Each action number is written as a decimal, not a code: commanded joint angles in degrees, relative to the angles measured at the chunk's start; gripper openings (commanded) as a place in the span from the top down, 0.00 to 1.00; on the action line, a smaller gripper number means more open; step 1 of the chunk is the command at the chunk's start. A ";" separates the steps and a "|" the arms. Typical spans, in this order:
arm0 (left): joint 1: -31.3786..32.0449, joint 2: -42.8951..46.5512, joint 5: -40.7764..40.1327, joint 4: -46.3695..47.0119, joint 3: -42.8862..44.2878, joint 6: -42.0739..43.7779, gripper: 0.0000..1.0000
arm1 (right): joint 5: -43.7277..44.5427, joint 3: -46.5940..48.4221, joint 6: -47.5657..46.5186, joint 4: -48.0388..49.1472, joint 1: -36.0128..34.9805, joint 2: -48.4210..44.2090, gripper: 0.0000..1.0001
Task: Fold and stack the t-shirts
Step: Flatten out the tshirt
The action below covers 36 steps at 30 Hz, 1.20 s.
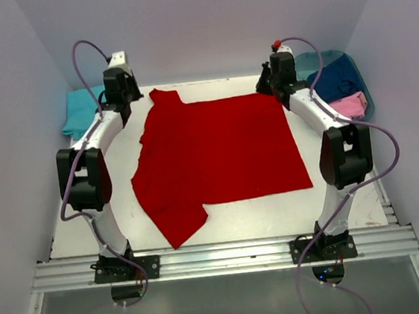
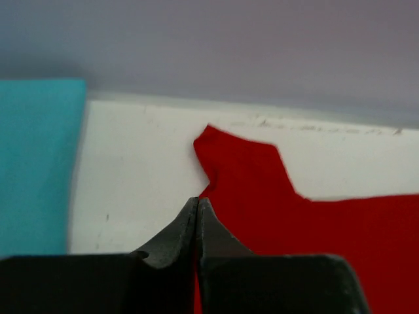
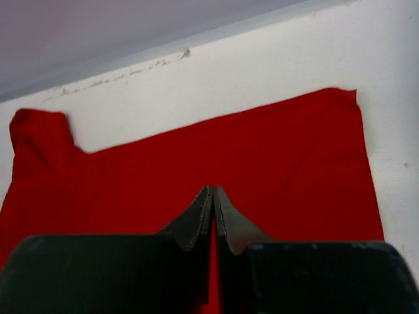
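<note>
I see the red t-shirt (image 1: 220,152) spread flat, soft matte cloth, one sleeve jutting; left gripper (image 2: 198,202) and right gripper (image 3: 213,190) at its far corners, tips pressed together

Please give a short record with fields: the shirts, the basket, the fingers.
red shirt: spread flat, centre
turquoise shirt: far left, apart from red
basket: far right
navy shirt: in basket
pink shirt: in basket, nearer than navy
left fingers: shut, at red shirt's far left edge
right fingers: shut, over red shirt's far edge

Bright even light, soft focus
</note>
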<state>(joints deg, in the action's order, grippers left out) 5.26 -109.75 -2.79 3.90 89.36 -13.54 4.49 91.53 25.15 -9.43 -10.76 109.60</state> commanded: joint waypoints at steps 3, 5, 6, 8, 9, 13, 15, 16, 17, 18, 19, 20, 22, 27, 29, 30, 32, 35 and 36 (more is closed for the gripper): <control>-0.69 -3.98 -5.20 -9.53 -7.26 -3.24 1.00 | -4.32 -4.77 -0.10 -8.65 -1.97 -1.67 1.00; -0.86 -3.19 -6.00 -9.18 -10.16 -4.38 1.00 | -6.67 -7.40 0.26 -9.12 -3.90 -2.28 1.00; -0.86 -2.66 -6.96 -8.74 -11.22 -5.43 1.00 | -7.99 -8.02 0.17 -9.90 -4.70 -2.81 1.00; -0.86 -1.43 -8.19 -8.82 -13.42 -6.49 1.00 | -8.62 -9.17 -0.79 -10.95 -6.63 -2.90 1.00; -0.86 -0.99 -9.07 -8.56 -14.29 -7.19 1.00 | -8.80 -9.52 -1.06 -12.00 -8.29 -3.16 1.00; -0.86 1.64 -9.26 -7.59 -17.55 -8.52 1.00 | -7.93 -11.89 -0.89 -12.71 -10.68 -2.91 1.00; -0.86 2.26 -8.30 -8.64 -18.60 -9.75 1.00 | -6.34 -12.16 -0.10 -13.86 -11.03 -2.03 1.00; -0.86 3.22 -7.94 -8.73 -19.22 -10.01 1.00 | -4.68 -11.81 0.08 -14.64 -11.12 -0.89 1.00; -0.86 3.84 -6.98 -9.08 -19.83 -10.80 1.00 | -2.75 -11.46 1.12 -16.83 -11.21 -0.27 1.00; -0.86 4.46 -6.71 -9.17 -21.23 -11.07 1.00 | -1.69 -11.28 1.39 -17.80 -11.21 0.17 1.00; -0.86 6.11 -6.53 -8.91 -22.20 -11.42 1.00 | -0.37 -10.93 2.18 -18.77 -11.21 1.22 1.00; -0.78 7.09 -6.44 -8.65 -23.08 -12.03 1.00 | 1.29 -11.02 2.45 -19.83 -11.21 1.49 1.00; -0.86 9.46 -6.00 -7.95 -25.20 -12.12 1.00 | 2.71 -11.28 2.89 -20.27 -11.30 2.02 1.00; -0.86 10.70 -7.06 -10.05 -24.77 -12.56 1.00 | 5.26 -10.93 4.12 -22.82 -11.30 4.92 1.00; -0.86 10.53 -7.32 -11.63 -24.50 -13.09 1.00 | 7.10 -10.76 5.35 -25.18 -11.30 5.62 1.00; -0.86 10.44 -7.23 -11.98 -24.50 -13.18 1.00 | 9.11 -10.84 5.53 -25.89 -11.30 6.06 1.00; -0.86 10.44 -7.23 -12.34 -24.59 -13.27 1.00 | 11.32 -11.37 7.02 -28.26 -11.38 6.24 1.00; -0.86 10.09 -6.97 -13.04 -24.76 -13.44 1.00 | 16.33 -12.07 9.03 -30.81 -11.30 6.15 1.00; -0.86 10.00 -6.71 -13.13 -24.76 -13.44 1.00 | 17.03 -12.42 9.22 -31.17 -11.30 5.98 1.00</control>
<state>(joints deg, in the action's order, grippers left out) 4.89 -100.71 -9.41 -8.64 64.18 -25.93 13.65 80.05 31.68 -33.45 -22.28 114.74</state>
